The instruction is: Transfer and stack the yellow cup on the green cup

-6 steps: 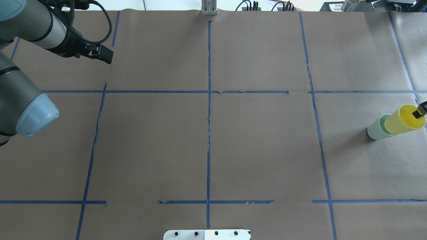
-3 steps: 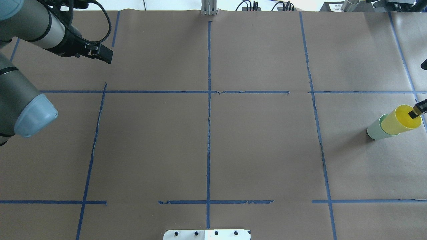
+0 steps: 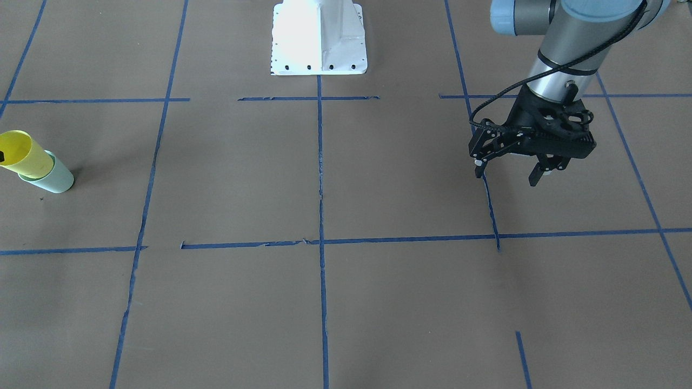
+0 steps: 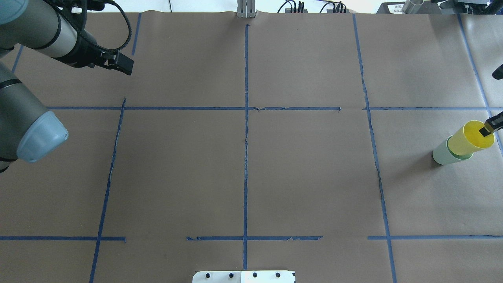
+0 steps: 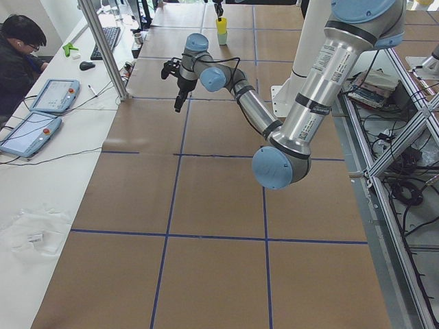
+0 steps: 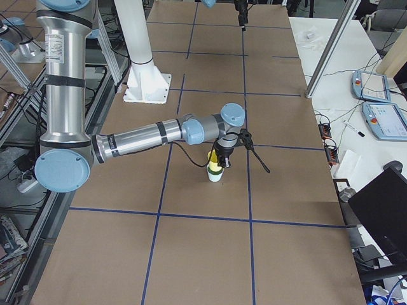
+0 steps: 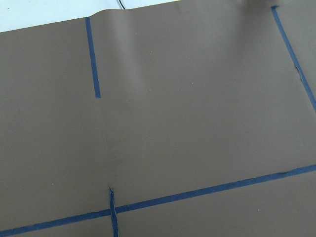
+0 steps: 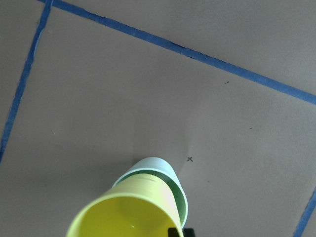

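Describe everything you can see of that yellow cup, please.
The yellow cup is a small, smooth, bright yellow tumbler that looks like plastic. It has no handle, widens toward its open rim, and looks empty inside. Its lower part sits inside the pale green cup, which stands on the brown table far out on the robot's right. Much of its wall shows above the green rim. The right gripper holds its rim, with one black finger reaching into the mouth.

1 yellow cup, 1 green cup, 1 table.
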Available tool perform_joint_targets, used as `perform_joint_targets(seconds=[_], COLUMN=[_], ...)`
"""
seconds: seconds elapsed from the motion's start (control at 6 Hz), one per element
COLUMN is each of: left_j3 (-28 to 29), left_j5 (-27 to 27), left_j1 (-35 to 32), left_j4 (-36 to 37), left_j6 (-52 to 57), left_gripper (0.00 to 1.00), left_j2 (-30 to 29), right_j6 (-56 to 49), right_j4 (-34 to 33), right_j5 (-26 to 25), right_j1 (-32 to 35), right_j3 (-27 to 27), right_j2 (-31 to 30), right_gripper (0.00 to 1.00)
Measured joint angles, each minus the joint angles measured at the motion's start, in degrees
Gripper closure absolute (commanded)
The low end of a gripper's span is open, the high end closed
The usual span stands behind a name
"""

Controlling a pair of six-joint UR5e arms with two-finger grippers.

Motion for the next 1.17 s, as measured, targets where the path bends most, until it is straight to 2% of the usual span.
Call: perform_joint_targets(seconds=[0.17, 0.83, 1.17], left_j3=[0.0, 0.0, 0.9], left_j5=[0.0, -0.4, -3.4], left_j1=[0.0, 0.0, -1.8], left_j4=[0.0, 0.1, 1.7], left_j6=[0.0, 0.5, 6.1], left_gripper=[0.0, 0.0, 0.0], left_j2=[0.0, 0.6, 2.3], right_j6=[0.0, 0.0, -2.5], right_j4=[0.0, 0.0, 0.0], right_j5=[-0.2, 0.3, 0.3], right_j1=[0.0, 0.8, 6.4], right_j3=[0.0, 0.0, 0.3], right_j2=[0.0, -0.9, -4.4], right_gripper=[0.01, 0.0, 0.0])
